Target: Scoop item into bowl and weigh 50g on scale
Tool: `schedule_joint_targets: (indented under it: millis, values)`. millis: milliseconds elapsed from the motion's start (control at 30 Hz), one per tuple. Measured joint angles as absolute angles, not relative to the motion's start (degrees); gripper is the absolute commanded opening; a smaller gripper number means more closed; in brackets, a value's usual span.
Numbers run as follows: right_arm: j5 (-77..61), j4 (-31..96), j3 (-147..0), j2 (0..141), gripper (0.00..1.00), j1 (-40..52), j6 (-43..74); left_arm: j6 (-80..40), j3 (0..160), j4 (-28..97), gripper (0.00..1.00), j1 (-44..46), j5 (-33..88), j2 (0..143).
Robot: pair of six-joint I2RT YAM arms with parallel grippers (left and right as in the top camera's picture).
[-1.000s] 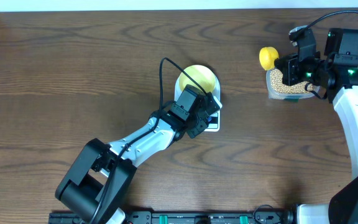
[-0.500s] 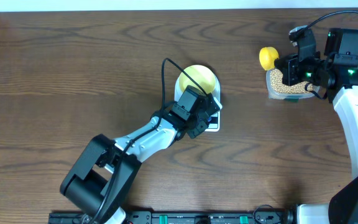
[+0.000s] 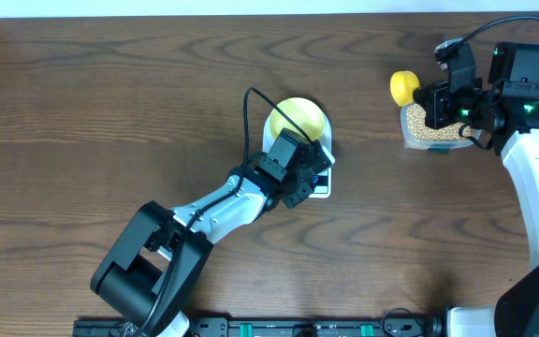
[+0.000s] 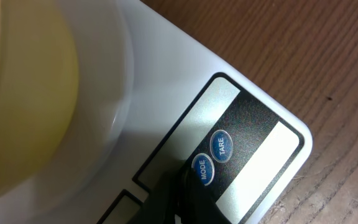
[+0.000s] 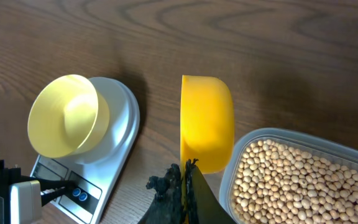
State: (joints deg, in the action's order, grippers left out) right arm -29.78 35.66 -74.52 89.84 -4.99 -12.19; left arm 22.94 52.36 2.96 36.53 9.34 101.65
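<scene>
nothing moved | beans (image 5: 291, 180) in container (image 5: 226, 186) | bowl (image 5: 64, 115) on scale (image 5: 122, 140) | left gripper (image 4: 188, 190) closed | right gripper (image 5: 185, 173) clamps scoop (image 5: 207, 121)

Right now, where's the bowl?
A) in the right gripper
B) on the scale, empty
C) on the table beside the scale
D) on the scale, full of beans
B: in the right wrist view the bowl sits on the platform of the scale with nothing in it; the beans show only in the clear container.
</scene>
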Motion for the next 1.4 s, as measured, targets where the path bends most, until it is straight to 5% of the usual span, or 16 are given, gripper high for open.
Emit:
schedule_joint_targets:
  millis: [1400]
  values:
    - [-29.78, 35.99, -74.52, 89.84, 0.01, -4.99, -12.16, 22.94, 52.36, 2.5, 0.08, 36.53, 10.41, 102.39]
